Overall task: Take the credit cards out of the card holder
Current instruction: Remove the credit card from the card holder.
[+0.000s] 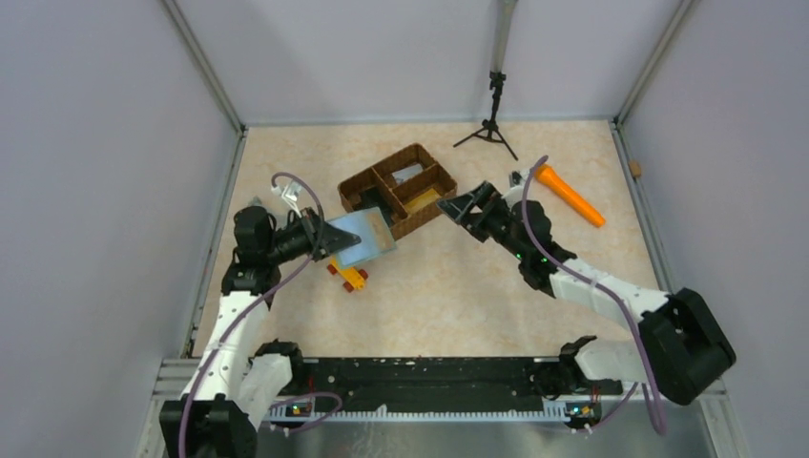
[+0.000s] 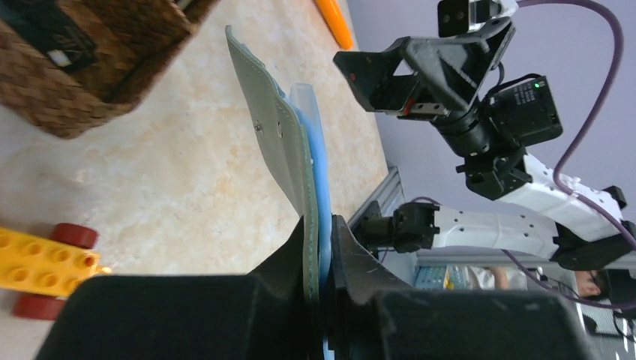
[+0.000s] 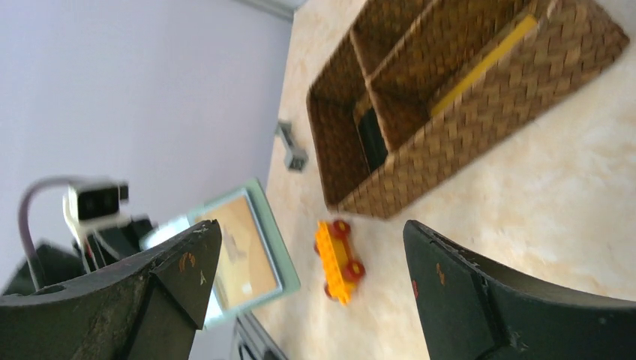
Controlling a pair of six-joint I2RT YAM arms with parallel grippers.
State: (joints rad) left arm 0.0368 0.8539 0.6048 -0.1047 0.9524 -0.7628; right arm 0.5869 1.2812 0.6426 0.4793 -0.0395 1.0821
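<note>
Left end effector pinches card holder, hiding its edge; right end effector wide.

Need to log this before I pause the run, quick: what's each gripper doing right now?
Left gripper: shut on the card holder.
Right gripper: open, holding nothing.

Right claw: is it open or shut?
Open. The right gripper has its two fingers spread far apart, holding nothing.
</note>
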